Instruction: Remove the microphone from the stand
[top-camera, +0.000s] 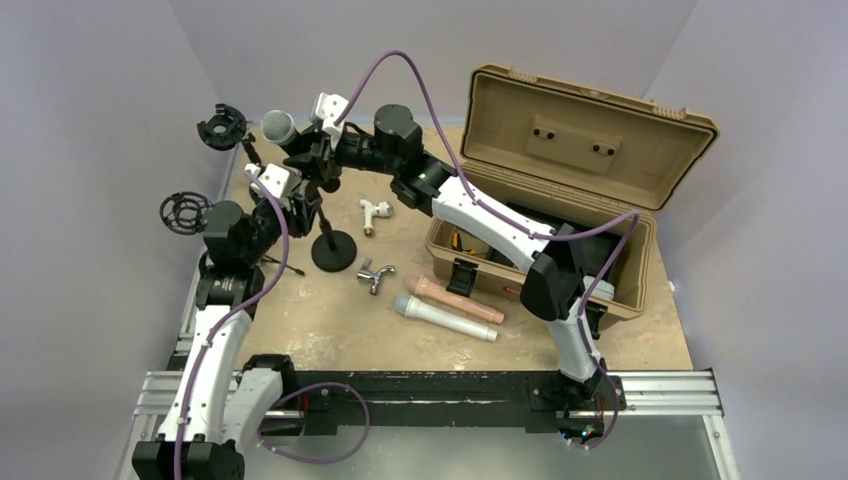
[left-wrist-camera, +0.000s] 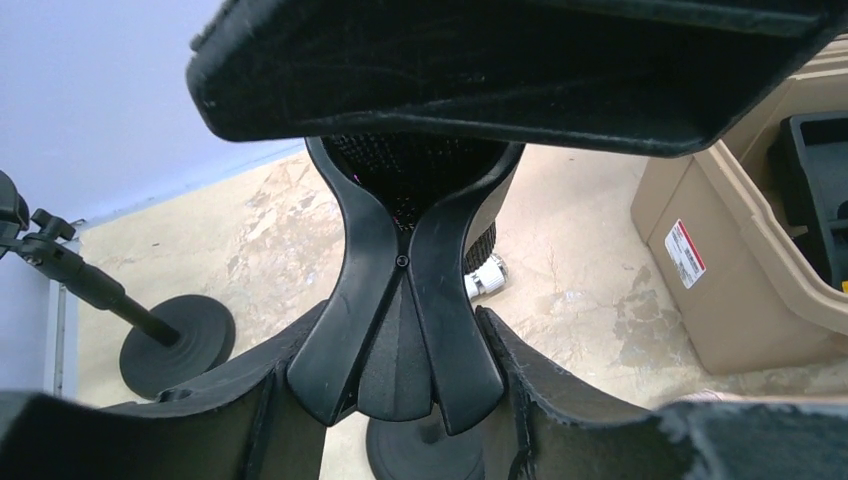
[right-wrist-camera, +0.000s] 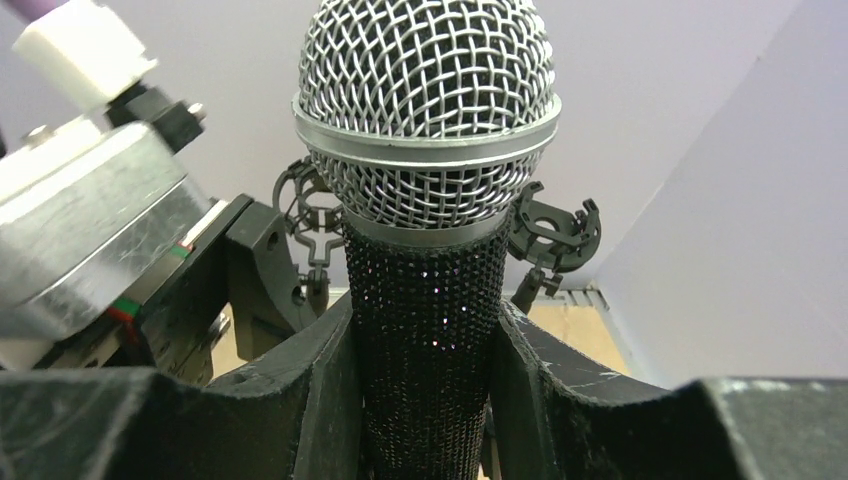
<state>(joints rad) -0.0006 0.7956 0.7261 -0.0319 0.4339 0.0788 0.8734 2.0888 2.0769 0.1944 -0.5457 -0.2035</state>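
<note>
A black sparkly microphone (right-wrist-camera: 430, 300) with a silver mesh head (top-camera: 278, 126) sits tilted in the clip of a black stand (top-camera: 333, 250) with a round base. My right gripper (top-camera: 312, 150) is shut on the microphone's body; in the right wrist view its fingers (right-wrist-camera: 320, 390) press both sides. My left gripper (top-camera: 298, 200) is shut on the stand's black clip (left-wrist-camera: 400, 330), just below the microphone. The stand's base (left-wrist-camera: 430, 455) shows under the clip.
An open tan case (top-camera: 560, 190) stands at the right. Two other microphones (top-camera: 450, 310), a metal tap (top-camera: 374, 275) and a white fitting (top-camera: 375, 212) lie mid-table. Two more stands with shock mounts (top-camera: 186, 212) (top-camera: 222, 127) stand at the left edge.
</note>
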